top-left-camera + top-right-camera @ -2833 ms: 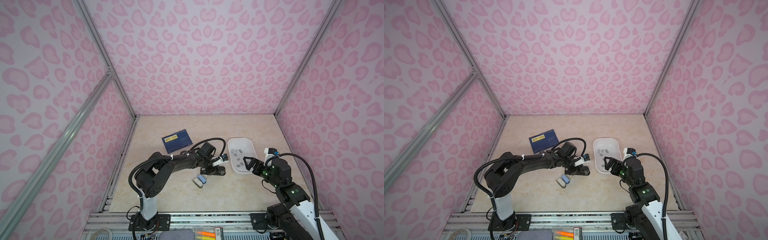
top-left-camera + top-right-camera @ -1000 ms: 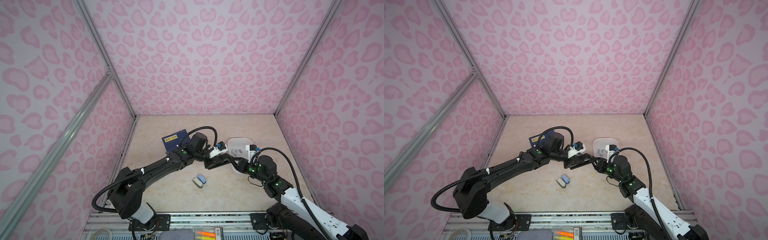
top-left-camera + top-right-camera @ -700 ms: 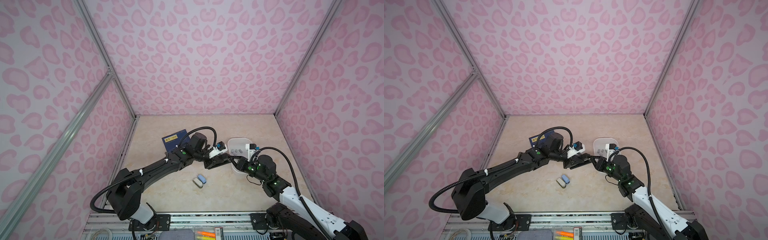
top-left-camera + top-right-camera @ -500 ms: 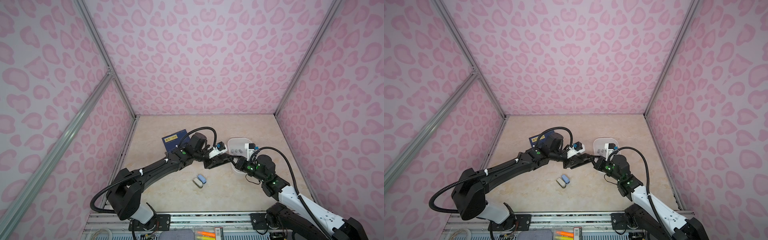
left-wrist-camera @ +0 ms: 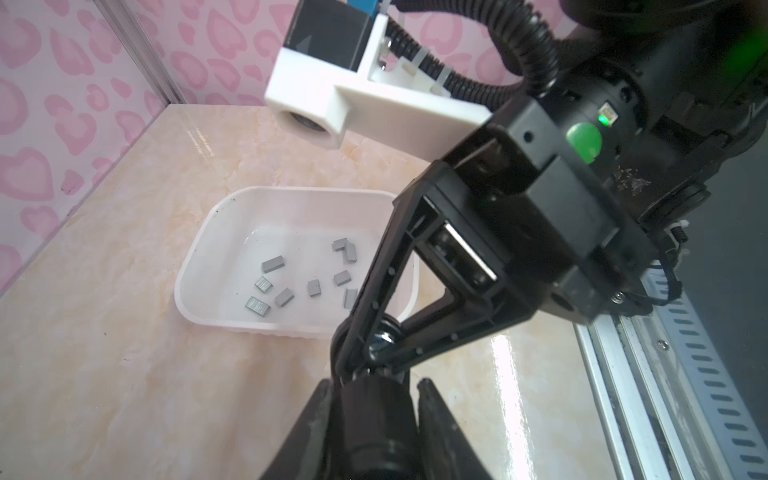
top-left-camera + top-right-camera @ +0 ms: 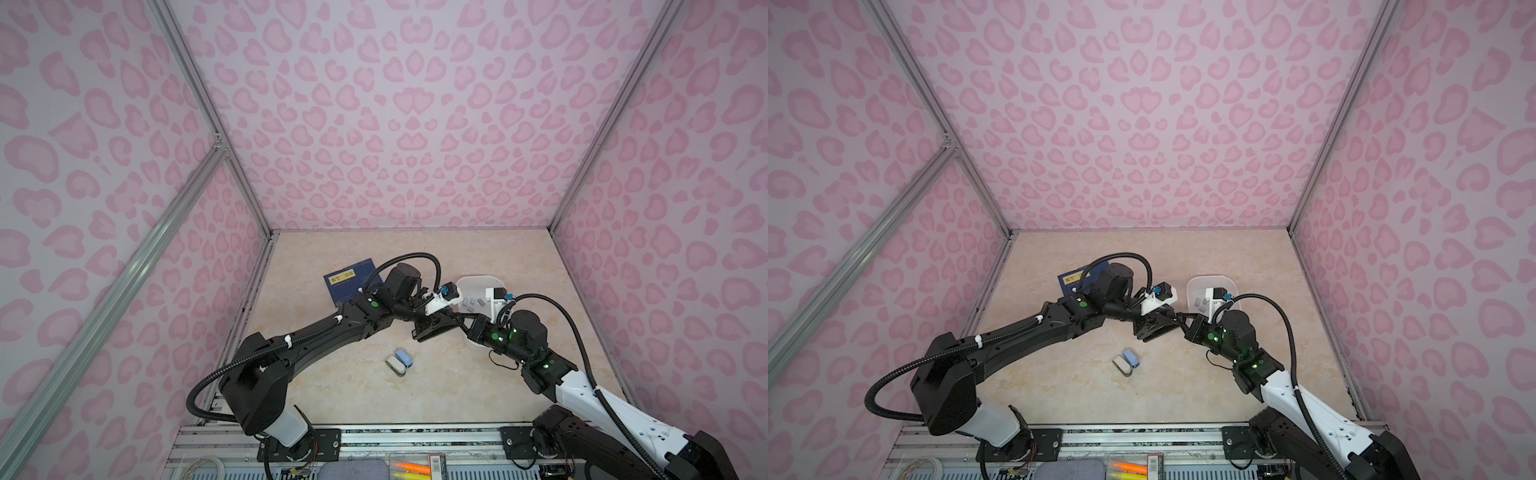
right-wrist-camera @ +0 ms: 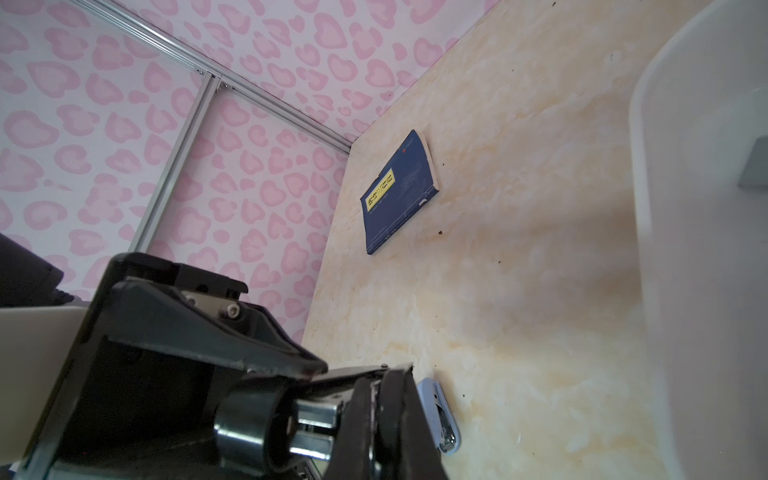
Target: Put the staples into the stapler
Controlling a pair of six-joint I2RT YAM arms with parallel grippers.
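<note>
Near the middle of both top views, the left fingers (image 5: 316,419) pinched the black stapler (image 6: 432,330), and the right fingers (image 7: 357,424) were pressed together right at its tip! The staples (image 5: 313,287) lay loose in the white tray (image 5: 299,190), just up and right of that meeting point.

Left gripper (image 6: 1169,322) and right gripper (image 6: 1185,321) sat tip to tip above table (image 6: 1183,257), beside white tray (image 6: 1210,277) holding staples (image 6: 1203,307). Two small staplers (image 6: 1127,360) lay touching, nearer front.

Nine visible staples (image 5: 273,264), one white tray (image 5: 291,190), two small staplers (image 6: 403,356), one blue book (image 6: 347,282).
</note>
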